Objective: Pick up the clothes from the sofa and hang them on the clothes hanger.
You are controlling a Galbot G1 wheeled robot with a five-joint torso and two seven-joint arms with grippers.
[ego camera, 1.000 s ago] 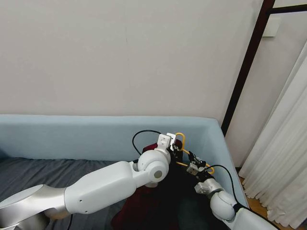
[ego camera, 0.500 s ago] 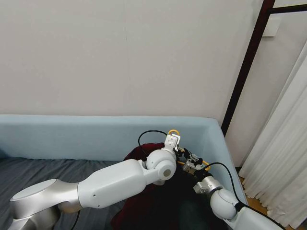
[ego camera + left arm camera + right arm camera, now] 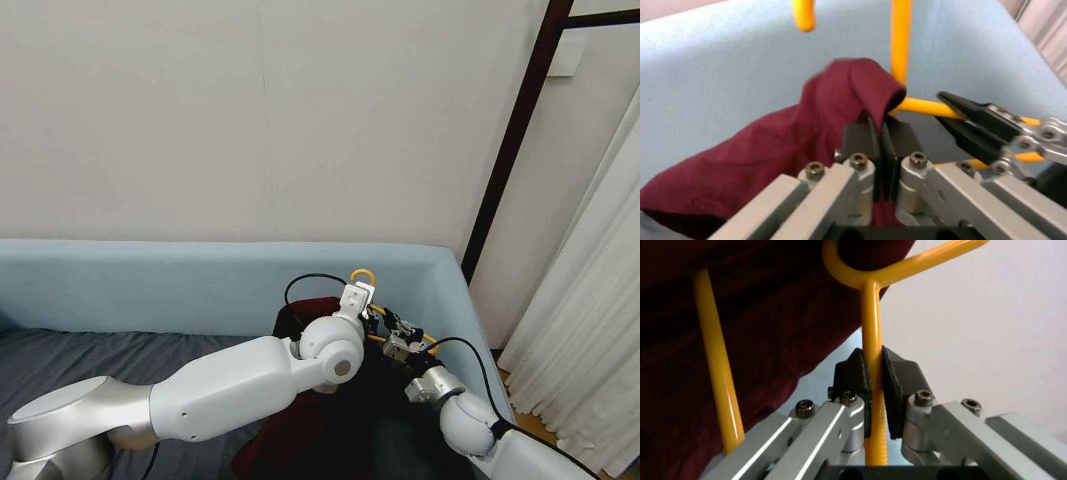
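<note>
Two clamps: left gripper (image 3: pixel 881 150) fingers pinch crumpled maroon garment (image 3: pixel 760 155) (deep folds), right gripper (image 3: pixel 875 377) fingers squeeze yellow hanger (image 3: pixel 870 315).

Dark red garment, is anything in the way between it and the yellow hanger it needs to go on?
Nothing visible. The left gripper is shut on a fold of the dark red garment, right against the yellow hanger, which the right gripper clamps by its shoulder bar. The pale blue sofa lies behind them.
</note>
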